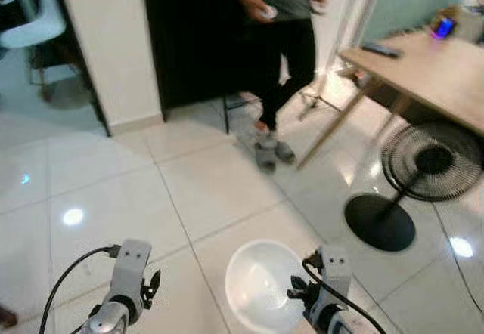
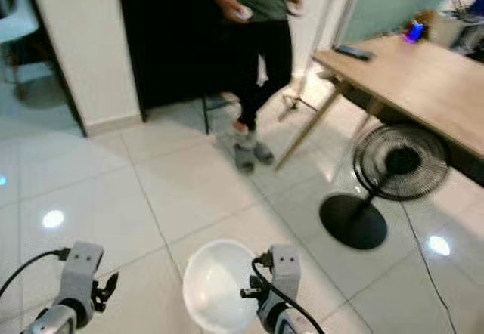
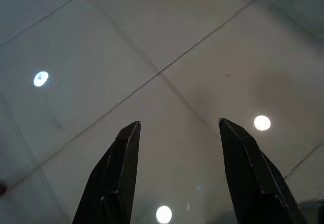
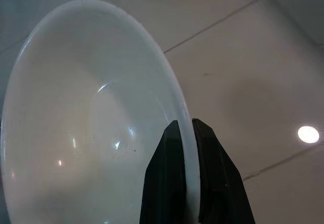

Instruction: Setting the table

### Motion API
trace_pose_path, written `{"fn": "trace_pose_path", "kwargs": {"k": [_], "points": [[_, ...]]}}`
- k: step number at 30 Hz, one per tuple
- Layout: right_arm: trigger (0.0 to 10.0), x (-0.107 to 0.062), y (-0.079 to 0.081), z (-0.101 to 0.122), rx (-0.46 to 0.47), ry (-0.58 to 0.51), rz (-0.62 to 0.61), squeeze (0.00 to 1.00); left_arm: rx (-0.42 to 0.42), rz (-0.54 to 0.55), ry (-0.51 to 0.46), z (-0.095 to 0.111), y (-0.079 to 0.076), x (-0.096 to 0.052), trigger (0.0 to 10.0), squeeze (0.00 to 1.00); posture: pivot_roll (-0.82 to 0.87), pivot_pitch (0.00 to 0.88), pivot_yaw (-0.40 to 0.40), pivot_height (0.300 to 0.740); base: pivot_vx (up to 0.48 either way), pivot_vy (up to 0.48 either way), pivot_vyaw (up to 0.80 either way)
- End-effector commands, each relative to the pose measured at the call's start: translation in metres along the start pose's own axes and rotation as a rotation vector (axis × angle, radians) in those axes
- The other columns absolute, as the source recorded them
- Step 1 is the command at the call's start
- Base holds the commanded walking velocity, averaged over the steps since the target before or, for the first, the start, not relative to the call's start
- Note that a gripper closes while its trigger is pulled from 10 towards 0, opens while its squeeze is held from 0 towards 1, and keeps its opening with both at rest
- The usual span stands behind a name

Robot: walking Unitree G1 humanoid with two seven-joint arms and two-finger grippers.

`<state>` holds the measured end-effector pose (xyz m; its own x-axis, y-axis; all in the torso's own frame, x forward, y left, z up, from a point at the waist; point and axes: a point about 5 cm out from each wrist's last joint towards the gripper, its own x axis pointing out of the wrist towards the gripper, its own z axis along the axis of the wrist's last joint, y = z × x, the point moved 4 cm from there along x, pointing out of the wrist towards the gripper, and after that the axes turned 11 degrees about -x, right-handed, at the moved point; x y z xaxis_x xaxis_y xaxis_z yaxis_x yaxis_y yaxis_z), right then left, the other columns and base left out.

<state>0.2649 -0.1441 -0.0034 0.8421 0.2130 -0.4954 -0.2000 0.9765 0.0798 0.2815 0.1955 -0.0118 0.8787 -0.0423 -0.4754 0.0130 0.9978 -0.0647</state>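
Note:
My right gripper (image 4: 185,126) is shut on the rim of a white bowl (image 4: 86,127), holding it above the tiled floor. From the head camera the white bowl (image 1: 261,282) hangs low in front of me, just left of my right wrist (image 1: 331,289). My left gripper (image 3: 179,125) is open with nothing between its fingers, pointing down at the floor tiles; its arm (image 1: 125,289) is at the lower left. A wooden table (image 1: 431,69) stands at the right, some way ahead.
A person (image 1: 280,54) in dark clothes stands ahead by a dark doorway, holding small objects in both hands. A black standing fan (image 1: 423,171) sits on the floor beside the table. A phone (image 1: 442,27) and a remote (image 1: 380,49) lie on the table. A white chair (image 1: 34,24) is far left.

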Motion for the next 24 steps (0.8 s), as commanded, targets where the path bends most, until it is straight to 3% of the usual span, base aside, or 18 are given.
{"fn": "trace_pose_path", "kwargs": {"k": [1, 24], "points": [[10.0, -0.0006, -0.001, -0.003, 0.007, 0.009, -0.005, 0.0, 0.002, 0.007, 0.029, -0.0092, 0.0025, -0.0023, 10.0, 0.0, -0.05, 0.0, 0.057, 0.74, 0.0, 0.0, -0.8], [10.0, -0.0004, -0.0007, -0.0031, 0.01, 0.008, -0.003, 0.0, -0.001, 0.008, 0.027, -0.0089, 0.0022, -0.0028, 10.0, 0.0, -0.05, 0.0, 0.058, 0.74, 0.0, 0.0, -0.8]]}}
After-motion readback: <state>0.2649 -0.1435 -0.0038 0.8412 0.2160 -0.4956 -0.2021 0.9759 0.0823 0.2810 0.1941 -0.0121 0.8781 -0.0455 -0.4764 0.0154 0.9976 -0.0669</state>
